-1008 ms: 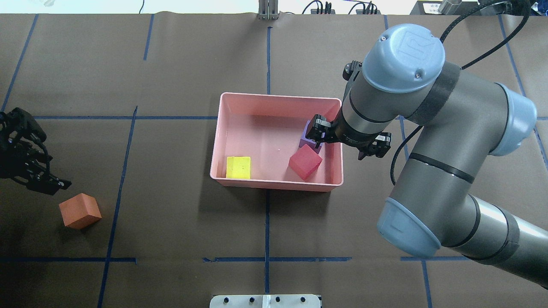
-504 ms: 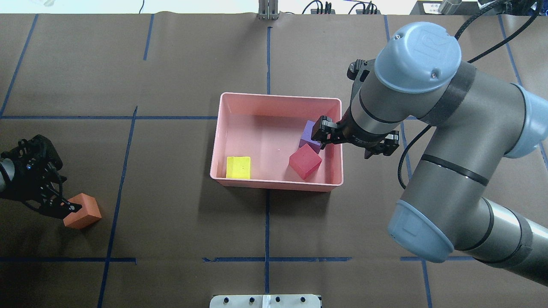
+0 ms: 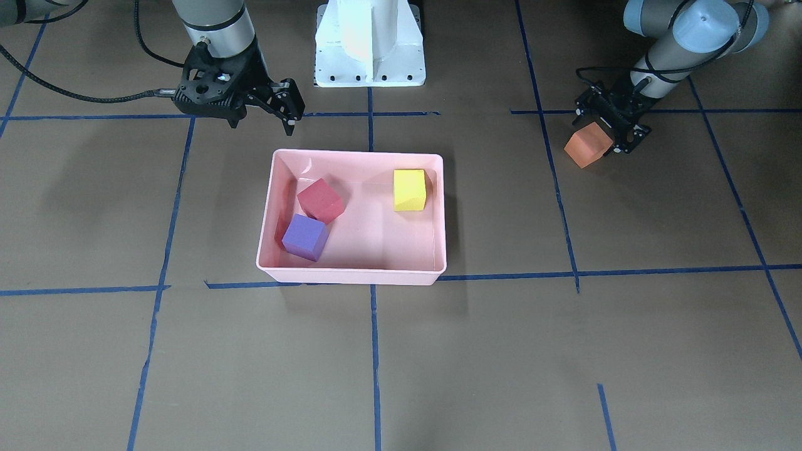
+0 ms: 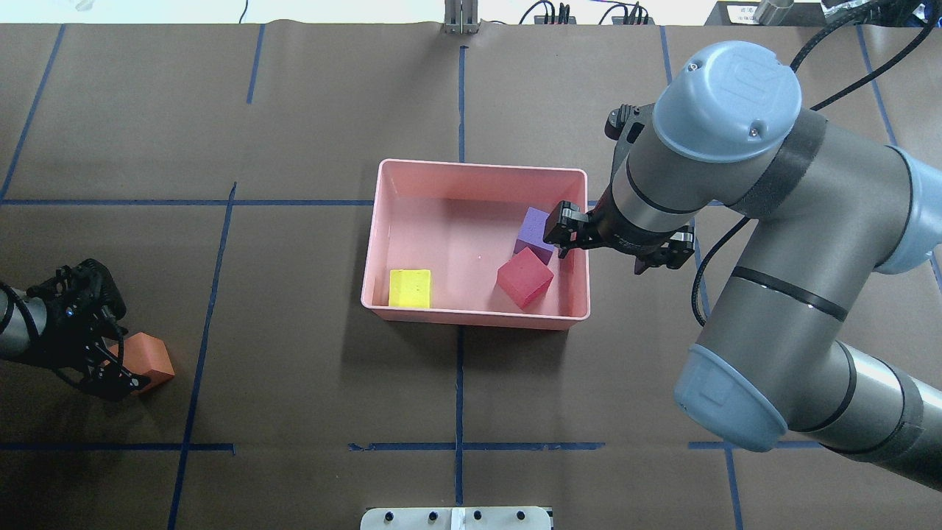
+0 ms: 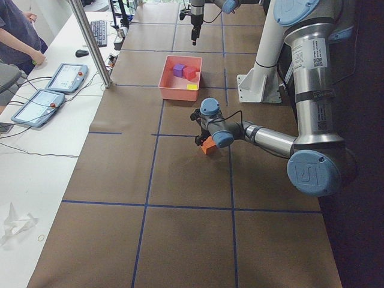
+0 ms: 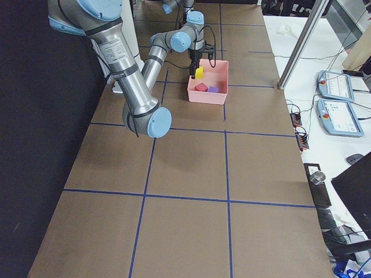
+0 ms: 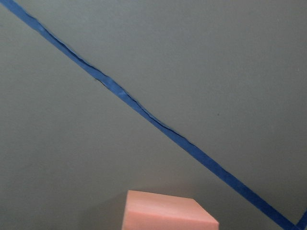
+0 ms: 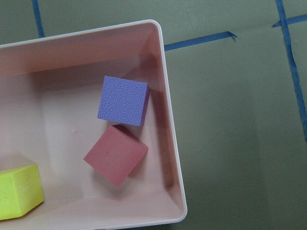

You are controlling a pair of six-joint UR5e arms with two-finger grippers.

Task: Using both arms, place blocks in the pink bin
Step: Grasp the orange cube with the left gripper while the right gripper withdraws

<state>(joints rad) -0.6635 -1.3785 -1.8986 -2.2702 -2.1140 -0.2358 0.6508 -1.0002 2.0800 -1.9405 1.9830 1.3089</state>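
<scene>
Your left gripper (image 3: 606,130) hovers low over the table (image 3: 658,351), right at the orange block (image 3: 586,146), well off to the robot's left of the pink bin (image 3: 351,275). Its fingers are wide open by the block, not pressing on it (the left wrist camera shows only the block's top edge and a blue tape line (image 7: 144,112), no fingers). The block rests on the table just beside a tape crossing.

Your right gripper (image 3: 262,124) hangs above the table by the bin's right-hand end, fingers spread wide apart and holding nothing. Below it, inside the bin, the red block (image 3: 321,200) and the purple block (image 3: 304,237) lie close together near the right end wall, corners nearly touching. The yellow-green block (image 3: 409,190) sits apart from them at the bin's other end
</scene>
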